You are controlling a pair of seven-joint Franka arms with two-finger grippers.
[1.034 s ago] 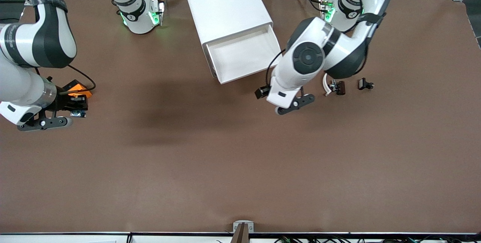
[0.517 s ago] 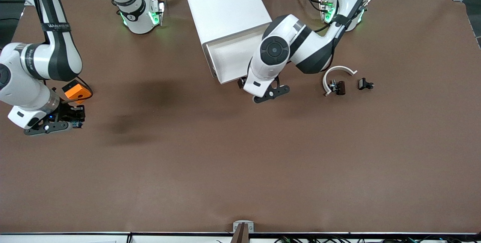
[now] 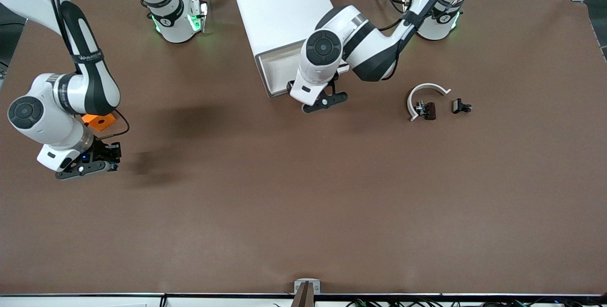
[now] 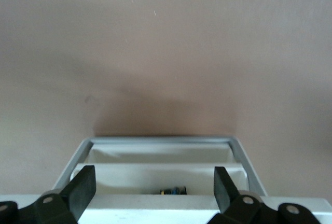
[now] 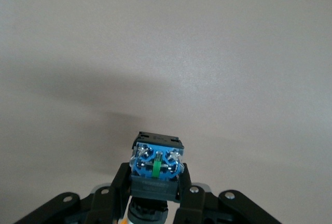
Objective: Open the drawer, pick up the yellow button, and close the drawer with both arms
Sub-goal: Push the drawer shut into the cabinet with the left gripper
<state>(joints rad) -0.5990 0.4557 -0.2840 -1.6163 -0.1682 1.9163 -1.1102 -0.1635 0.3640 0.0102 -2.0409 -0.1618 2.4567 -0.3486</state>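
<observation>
Top drawer (image 3: 277, 67) open, button (image 5: 155, 164) clamped in right pincer (image 5: 154, 195)

Even overhead light, soft shadows on the table (image 3: 303, 212), sharp focus.

1. The front view looks down from high across the table (image 3: 303, 212), facing the arm bases along its top edge, and takes in the whole brown surface.
2. The left wrist view looks close past the left gripper (image 4: 154, 189) onto the cabinet (image 4: 155, 156) edge and the table surface just past it.
3. The right wrist view looks close past the right gripper (image 5: 154, 193) onto bare table.
4. Both wrist views share only small patches of the front view's scene.
</observation>
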